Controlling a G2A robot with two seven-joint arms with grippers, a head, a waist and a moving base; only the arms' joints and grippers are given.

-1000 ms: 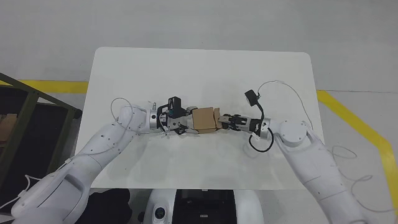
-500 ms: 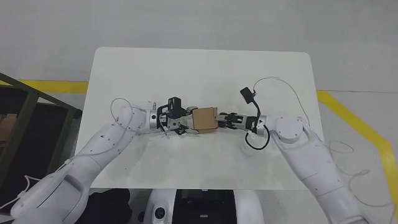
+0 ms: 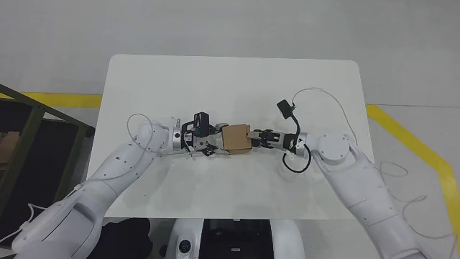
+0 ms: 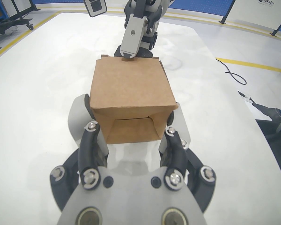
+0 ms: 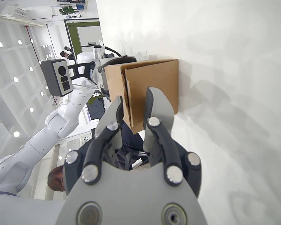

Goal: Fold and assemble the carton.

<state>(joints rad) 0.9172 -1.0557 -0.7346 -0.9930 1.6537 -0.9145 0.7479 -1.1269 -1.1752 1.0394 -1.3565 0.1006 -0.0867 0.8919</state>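
Flap-closing looks to me the step in hand: near the middle of the white rectangular table (image 3: 144,86) the small brown cardboard carton (image 3: 236,139) lies on its side, one end open toward my left gripper (image 4: 131,108), whose fingers clamp its side walls. My right gripper (image 5: 134,95) faces it from the far end, arm low over the table, fingers parted astride a flap edge without pinching it. Next I'd need that flap pushed flush while the left braces.

one carton (image 3: 236,139), one table (image 3: 230,79), two hands: left hand (image 4: 131,106) and right hand (image 5: 135,95).
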